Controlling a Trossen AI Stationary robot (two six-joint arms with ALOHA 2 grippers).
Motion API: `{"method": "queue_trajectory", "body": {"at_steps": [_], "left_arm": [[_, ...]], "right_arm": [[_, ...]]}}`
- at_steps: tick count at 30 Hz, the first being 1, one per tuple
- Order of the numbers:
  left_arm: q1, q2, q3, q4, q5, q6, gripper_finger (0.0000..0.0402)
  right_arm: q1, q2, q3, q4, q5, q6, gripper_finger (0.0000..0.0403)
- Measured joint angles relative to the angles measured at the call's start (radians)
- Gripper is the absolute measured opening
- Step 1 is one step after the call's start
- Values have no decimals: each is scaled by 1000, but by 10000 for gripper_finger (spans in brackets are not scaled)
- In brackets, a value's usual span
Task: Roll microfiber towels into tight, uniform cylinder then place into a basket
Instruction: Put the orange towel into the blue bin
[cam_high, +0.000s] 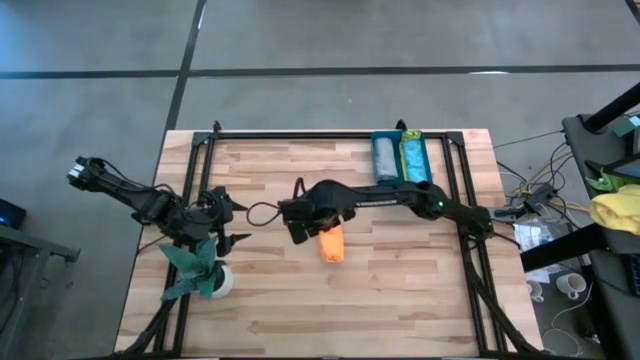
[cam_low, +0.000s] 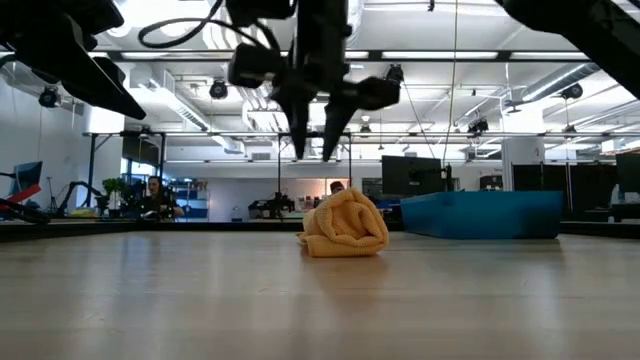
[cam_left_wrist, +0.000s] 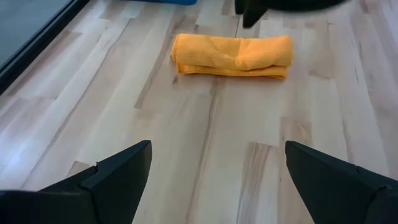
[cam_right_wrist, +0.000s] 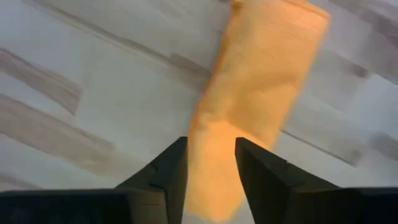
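We see a light wooden table (cam_high: 400, 300) of jointed planks, framed by dark rails along its edges. Near its middle lies the orange towel (cam_high: 331, 245), rolled into a short cylinder and resting directly on the wood. At the far edge sits the teal-blue basket (cam_high: 401, 136), with a grey roll and a turquoise roll lying side by side in it. Toward the left side stands a leafy plant (cam_high: 197, 265) in a white pot (cam_high: 222, 283).

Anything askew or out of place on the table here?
Nothing is spilled or damaged. The rolled orange towel lies alone mid-table, while the basket at the far edge already holds two rolls. The roll's layers look a bit loose.
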Motion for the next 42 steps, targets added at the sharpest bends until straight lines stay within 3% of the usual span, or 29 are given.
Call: {"method": "queue_trajectory", "body": {"at_steps": [4,11,16,28,42], "left_arm": [[0,6,0,0,0,-20,352],[0,28,0,0,0,-61,352],[0,46,0,0,1,-63,352],[0,37,0,1,3,-56,352],[0,46,-1,5,4,-43,352]], "right_arm": [[21,-39,-1,-55,17,35,189],[68,-95,0,-97,72,126,320],[74,-94,-7,-134,9,165,386],[39,-92,-88,-63,136,245,394],[11,-33,-297,195,111,257,394]]}}
